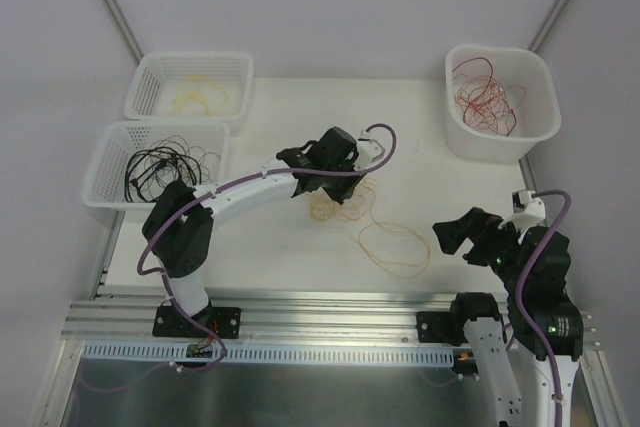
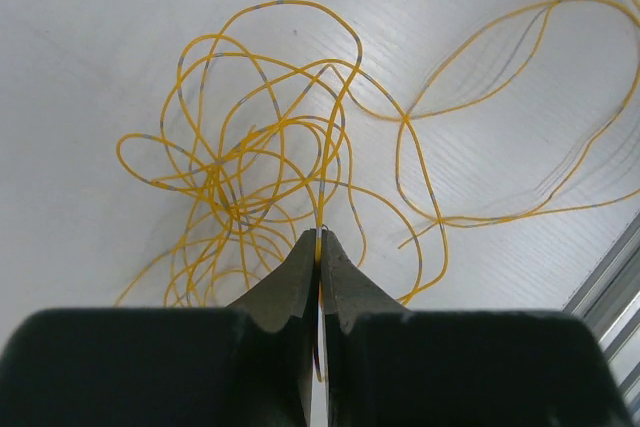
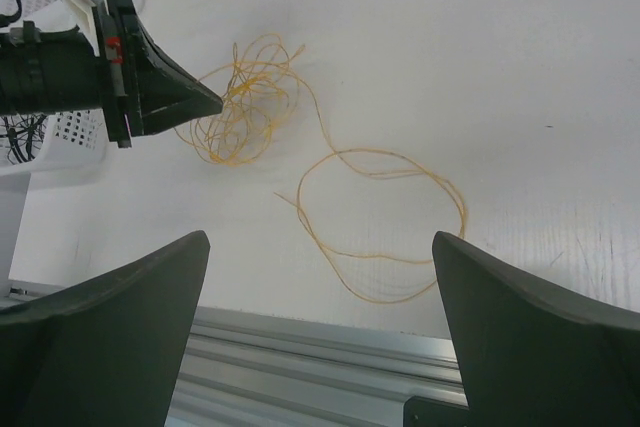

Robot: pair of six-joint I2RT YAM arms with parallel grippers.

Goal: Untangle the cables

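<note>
**A:** Out in the middle of the table (image 1: 300, 117), the yellow cables (image 1: 326, 209) sit bunched, one loop trailing toward 4 o'clock. Which arm's closer?

**B:** Left gripper (image 2: 320, 239), easily. It's pinching one strand, with the tangle fanning out at 12 o'clock from the tips. Right gripper (image 3: 320, 242) gapes wide, empty, well apart.
</note>
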